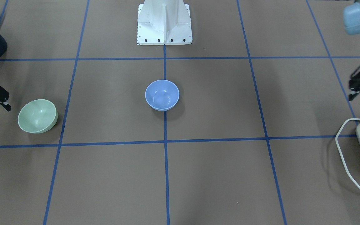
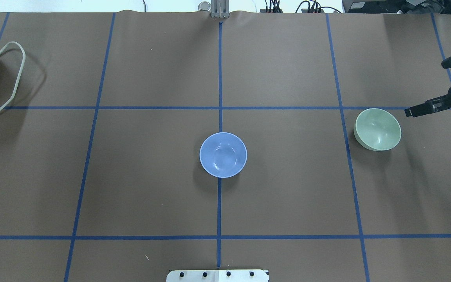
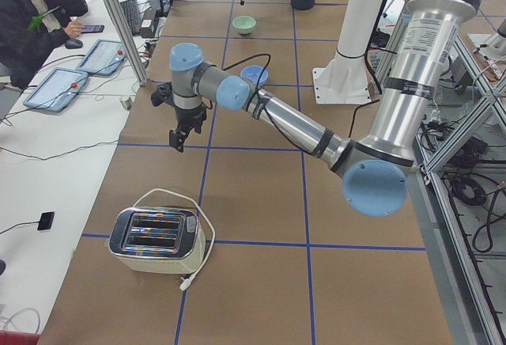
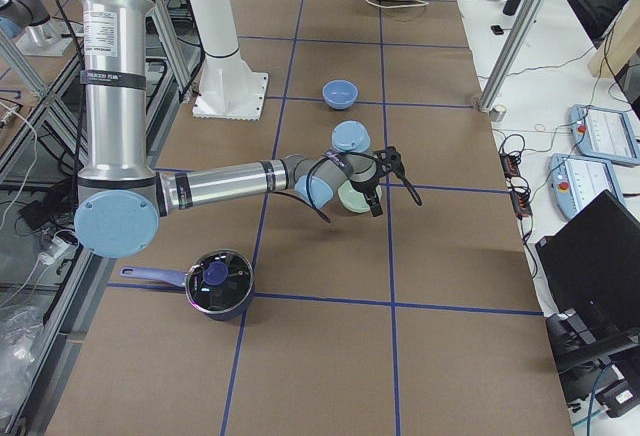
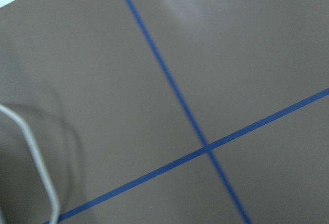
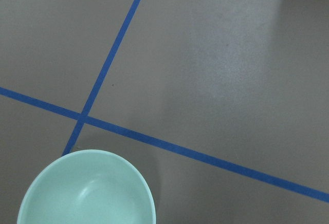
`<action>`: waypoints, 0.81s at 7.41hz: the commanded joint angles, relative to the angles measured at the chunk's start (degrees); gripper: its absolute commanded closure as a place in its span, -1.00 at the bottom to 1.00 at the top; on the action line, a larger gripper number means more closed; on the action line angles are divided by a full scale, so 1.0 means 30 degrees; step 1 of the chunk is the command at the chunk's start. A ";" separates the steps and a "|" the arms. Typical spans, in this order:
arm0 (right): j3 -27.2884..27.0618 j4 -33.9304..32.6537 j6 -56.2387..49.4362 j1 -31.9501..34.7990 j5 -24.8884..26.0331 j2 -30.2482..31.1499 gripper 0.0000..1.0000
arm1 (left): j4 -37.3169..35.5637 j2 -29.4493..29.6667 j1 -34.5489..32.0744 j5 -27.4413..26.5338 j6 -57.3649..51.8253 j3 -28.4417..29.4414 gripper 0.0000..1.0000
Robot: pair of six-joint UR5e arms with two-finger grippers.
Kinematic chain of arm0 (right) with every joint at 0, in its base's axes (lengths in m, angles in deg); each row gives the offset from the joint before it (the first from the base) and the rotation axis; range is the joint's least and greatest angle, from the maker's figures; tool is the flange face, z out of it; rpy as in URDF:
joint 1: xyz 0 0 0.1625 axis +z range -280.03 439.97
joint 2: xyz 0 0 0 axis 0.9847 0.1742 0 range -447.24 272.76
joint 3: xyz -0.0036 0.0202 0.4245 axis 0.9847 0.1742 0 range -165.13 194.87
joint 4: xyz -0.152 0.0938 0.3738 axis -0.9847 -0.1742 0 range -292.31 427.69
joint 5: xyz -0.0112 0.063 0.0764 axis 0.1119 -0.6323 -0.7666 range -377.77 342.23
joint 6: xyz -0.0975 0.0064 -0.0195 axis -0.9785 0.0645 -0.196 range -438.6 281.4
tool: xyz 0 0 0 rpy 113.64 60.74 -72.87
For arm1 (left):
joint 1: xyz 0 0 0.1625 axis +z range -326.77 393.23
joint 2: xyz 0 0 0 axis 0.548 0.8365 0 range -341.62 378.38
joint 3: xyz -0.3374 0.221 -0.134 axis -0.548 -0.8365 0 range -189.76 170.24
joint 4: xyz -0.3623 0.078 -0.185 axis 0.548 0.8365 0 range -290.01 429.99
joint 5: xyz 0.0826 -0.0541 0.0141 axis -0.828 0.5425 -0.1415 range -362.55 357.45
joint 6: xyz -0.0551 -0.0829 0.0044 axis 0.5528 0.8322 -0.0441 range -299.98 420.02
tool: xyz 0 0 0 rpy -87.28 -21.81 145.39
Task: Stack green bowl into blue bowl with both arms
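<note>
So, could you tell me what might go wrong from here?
The green bowl is glossy and sits near the right arm's open fingers; a pinch on its rim may slip or shove it away. The blue bowl stands unheld, with the left arm far off, so an off-centre drop could knock it aside.

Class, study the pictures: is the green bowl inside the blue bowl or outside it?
Outside. The green bowl sits well apart from the blue bowl, whose bare glossy inside is empty.
</note>
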 commanded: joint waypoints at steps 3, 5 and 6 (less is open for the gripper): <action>0.1037 -0.3075 -0.2089 -0.1666 0.0103 -0.1397 -0.88 | -0.0231 -0.2929 -0.5099 0.1165 -0.5656 0.1666 -0.96; 0.2120 -0.2812 -0.2091 -0.1666 0.0133 -0.1369 -0.53 | -0.0023 -0.3729 -0.5164 0.1167 -0.5393 0.1550 -0.96; 0.2386 -0.2782 -0.2062 -0.1666 0.0016 -0.1514 -0.30 | -0.0023 -0.3729 -0.5164 0.1167 -0.5393 0.1550 -0.96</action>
